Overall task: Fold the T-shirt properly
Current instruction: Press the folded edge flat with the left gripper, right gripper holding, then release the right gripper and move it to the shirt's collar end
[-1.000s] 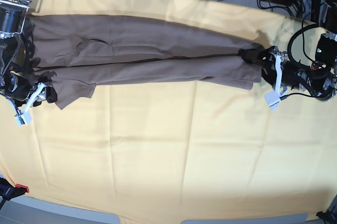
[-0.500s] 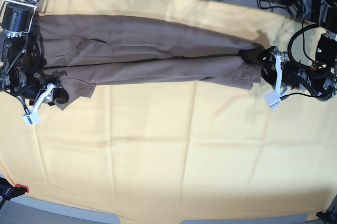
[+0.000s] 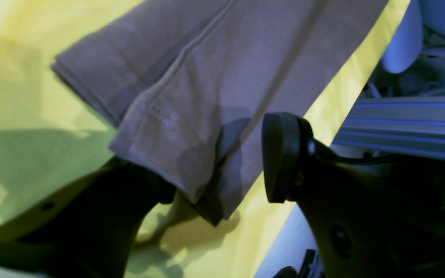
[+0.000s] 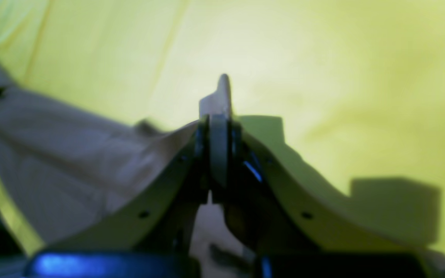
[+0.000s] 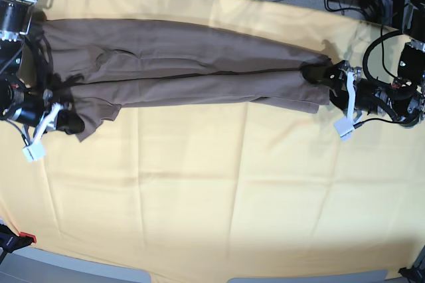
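You have the T-shirt (image 5: 186, 64) lying flat as a long, narrow band across the far part of the yellow cloth (image 5: 219, 190), its sides folded in so they meet along a dark lengthwise seam. It is plain grey-brown, thin and soft, with mild wrinkles. At the base view's right end the stitched hem layers (image 3: 157, 112) lie askew; at the left end a sleeve corner (image 5: 93, 120) sticks out toward you.

Bright overhead light, hard shadows; right wrist view blurred, yellow-green cast
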{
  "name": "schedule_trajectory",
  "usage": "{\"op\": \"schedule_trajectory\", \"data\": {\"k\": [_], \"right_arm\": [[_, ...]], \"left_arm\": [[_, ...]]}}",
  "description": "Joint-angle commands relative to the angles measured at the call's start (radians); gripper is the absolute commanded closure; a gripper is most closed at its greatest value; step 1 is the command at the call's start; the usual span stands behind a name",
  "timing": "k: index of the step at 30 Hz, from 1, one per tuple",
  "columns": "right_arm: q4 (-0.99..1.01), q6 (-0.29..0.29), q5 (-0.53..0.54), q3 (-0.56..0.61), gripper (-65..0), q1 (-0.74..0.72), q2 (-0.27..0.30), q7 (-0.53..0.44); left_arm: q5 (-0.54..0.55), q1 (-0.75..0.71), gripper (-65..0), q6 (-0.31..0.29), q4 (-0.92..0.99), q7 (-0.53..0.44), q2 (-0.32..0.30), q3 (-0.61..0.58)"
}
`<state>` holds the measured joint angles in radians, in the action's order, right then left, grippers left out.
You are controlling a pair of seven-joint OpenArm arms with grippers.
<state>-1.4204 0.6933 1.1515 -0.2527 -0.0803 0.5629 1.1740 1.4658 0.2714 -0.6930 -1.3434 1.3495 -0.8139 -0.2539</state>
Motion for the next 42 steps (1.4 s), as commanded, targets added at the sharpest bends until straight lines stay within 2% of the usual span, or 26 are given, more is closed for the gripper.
{"op": "schedule_trajectory", "data": {"k": [1,10,16,24,25,28,29,30,37,42], "right_arm": [[-0.054,0.005,0.032,-0.010,0.0,0.013,0.034,0.003],[-0.332,0.005,0.035,-0.011,0.0,0.249,0.114,0.021],[-0.353,0.005,0.035,-0.011,0.0,0.322,0.162,0.109],[-0.351,0.005,0.019,-0.011,0.0,0.338,0.205,0.130],[-0.351,0.005,0.019,-0.011,-2.3,0.338,0.205,0.130],[-0.351,0.005,-0.005,-0.011,-25.3,0.338,0.205,0.129],[-0.351,0.005,-0.010,-0.011,-31.4,0.338,0.205,0.130],[-0.351,0.005,-0.018,-0.011,-34.8,0.342,0.206,0.129],[-0.352,0.005,-0.021,-0.010,-34.2,0.421,0.254,0.141],[-0.354,0.005,0.169,-0.032,-32.5,0.410,0.312,0.158]], "left_arm": [[0.018,0.020,-35.1,-0.005,-0.011,-0.010,-0.020,0.012],[0.018,0.019,-35.1,-0.005,-0.011,-0.010,-0.020,0.013],[0.018,0.020,-35.1,-0.005,-0.011,-0.010,-0.020,0.013],[0.018,0.028,-35.1,-0.005,-0.011,-0.010,-0.022,0.013],[0.018,0.030,-35.1,-0.005,-0.011,-0.010,-0.023,0.013],[0.018,0.054,-35.1,-0.005,-0.011,-0.009,-0.023,0.013],[0.018,0.063,-35.1,-0.005,-0.011,-0.009,-0.024,0.013],[0.018,0.073,-35.1,-0.005,-0.011,-0.009,-0.026,0.013],[0.018,0.132,-35.1,-0.005,-0.011,-0.009,-0.060,0.014],[0.018,0.161,-35.1,-0.005,-0.011,-0.009,-0.076,0.065]]}}
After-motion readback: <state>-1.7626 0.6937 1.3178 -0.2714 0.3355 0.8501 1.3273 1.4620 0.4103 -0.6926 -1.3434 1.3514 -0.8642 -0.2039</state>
